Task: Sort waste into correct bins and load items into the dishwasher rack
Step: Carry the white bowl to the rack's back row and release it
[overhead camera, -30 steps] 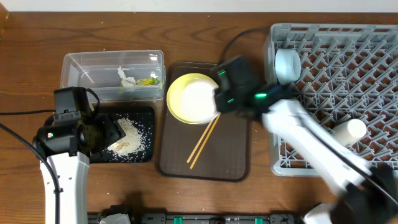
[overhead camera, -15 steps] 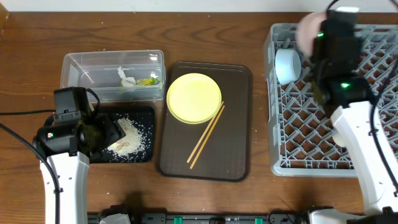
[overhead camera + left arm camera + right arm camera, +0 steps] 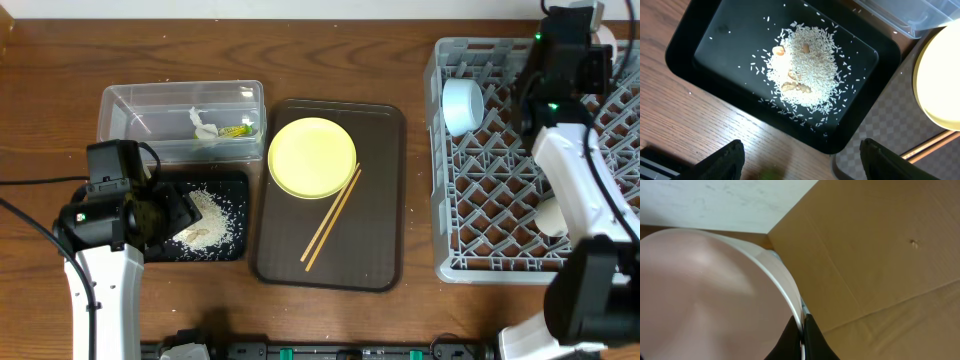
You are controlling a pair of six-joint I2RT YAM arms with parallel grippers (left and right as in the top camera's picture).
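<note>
My right gripper [image 3: 802, 330] is shut on the rim of the white bowl [image 3: 705, 295] and holds it over the far right corner of the grey dishwasher rack [image 3: 500, 255]; the bowl barely shows in the overhead view [image 3: 603, 30]. A light-blue bowl [image 3: 463, 105] and a small pale cup [image 3: 553, 216] sit in the rack. The pale-yellow plate [image 3: 312, 157] and wooden chopsticks [image 3: 332, 220] lie on the brown serving tray [image 3: 380, 250]. My left gripper [image 3: 802, 165] is open and empty above the near edge of the black tray [image 3: 700, 30], which holds rice grains [image 3: 805, 70].
The clear tub [image 3: 140, 105] at the back left holds a crumpled white tissue [image 3: 205, 125] and a green-yellow wrapper [image 3: 238, 129]. Brown cardboard [image 3: 880, 255] and a white wall fill the right wrist view behind the bowl.
My right arm has swung from over the yellow plate to the rack's far right corner, carrying the white bowl. The left arm has not moved.
</note>
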